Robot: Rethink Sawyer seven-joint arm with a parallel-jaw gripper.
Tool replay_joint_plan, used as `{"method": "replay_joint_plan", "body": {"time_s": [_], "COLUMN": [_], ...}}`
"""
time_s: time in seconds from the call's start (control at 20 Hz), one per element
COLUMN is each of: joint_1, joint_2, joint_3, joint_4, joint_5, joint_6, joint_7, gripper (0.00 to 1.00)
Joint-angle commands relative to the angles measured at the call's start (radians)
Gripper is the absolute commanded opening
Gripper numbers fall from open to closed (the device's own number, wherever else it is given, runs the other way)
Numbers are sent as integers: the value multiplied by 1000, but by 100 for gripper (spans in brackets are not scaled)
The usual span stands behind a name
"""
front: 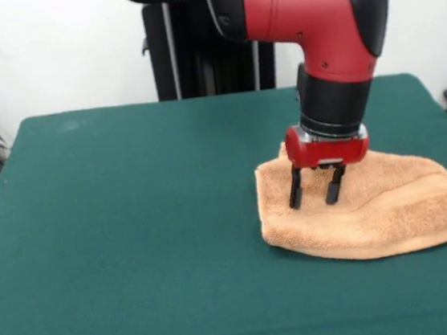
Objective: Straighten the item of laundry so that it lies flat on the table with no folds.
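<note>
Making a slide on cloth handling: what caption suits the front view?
Sawyer's open pincer pressing down on a rumpled orange-tan towel on the green table.

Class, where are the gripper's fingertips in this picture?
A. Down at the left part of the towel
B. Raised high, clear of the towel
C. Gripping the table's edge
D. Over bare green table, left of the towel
A: the gripper, fingers spread, sits low on the orange-tan towel, near its left end.

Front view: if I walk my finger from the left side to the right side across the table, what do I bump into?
Bare green table → left edge of the orange towel → the gripper, its open fingers down on the towel → the rest of the towel, which runs off the picture's right side.
</note>
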Motion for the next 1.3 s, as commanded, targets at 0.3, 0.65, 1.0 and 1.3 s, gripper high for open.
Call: {"method": "replay_joint_plan", "body": {"time_s": [0.3,0.65,1.0,1.3], "joint_1": [191,315,245,239], "joint_2": [177,212,255,313], "joint_3": [-172,-360,-255,-241], "joint_4": [-14,56,131,130], "joint_5": [75,121,158,256], "joint_6": [-137,-281,-597,-799], "joint_7": [286,307,388,397], "gripper": [100,100,100,100]}}
